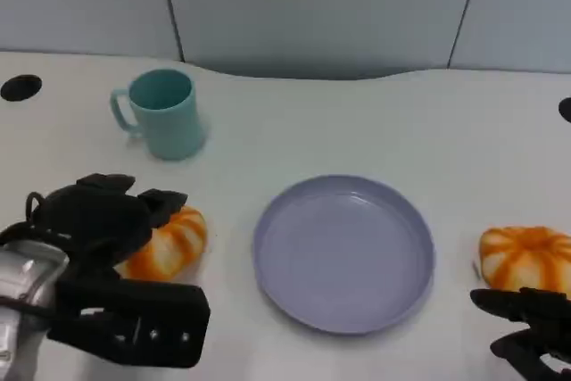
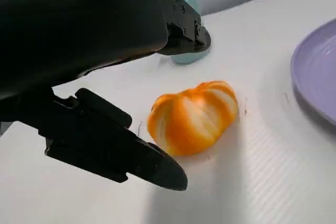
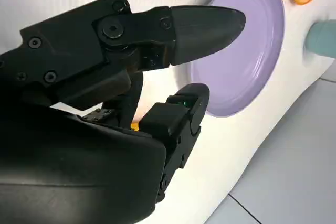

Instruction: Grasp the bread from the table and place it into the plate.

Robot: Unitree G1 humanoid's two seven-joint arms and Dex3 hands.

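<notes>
1. Head view: two orange-and-white striped bread rolls lie on the white table (image 1: pixel 357 122), one on each side of the empty lavender plate (image 1: pixel 344 252). The left bread roll (image 1: pixel 169 243) sits well left of the plate; the right bread roll (image 1: pixel 526 258) sits just off its right rim.
2. The step in hand looks like the approach to a grasp: the plate holds nothing, and neither roll is lifted.
3. The left hand (image 1: pixel 107 220) hangs over the left roll with its fingers spread. In the left wrist view, one finger (image 2: pixel 131 156) reaches low beside the roll (image 2: pixel 193 116) and the other passes above it, with a gap showing on both sides. It holds nothing.
4. The right hand (image 1: pixel 526 327) sits near the table's front edge, just short of the right roll. Its fingers (image 3: pixel 205 22) are apart in the right wrist view and hold nothing.
5. The next move, as I judge it, calls for lowering the left hand, closing around the roll's sides, then carrying it right to the plate.
6. A teal mug (image 1: pixel 161 113) stands behind the left roll, well apart from it.
</notes>
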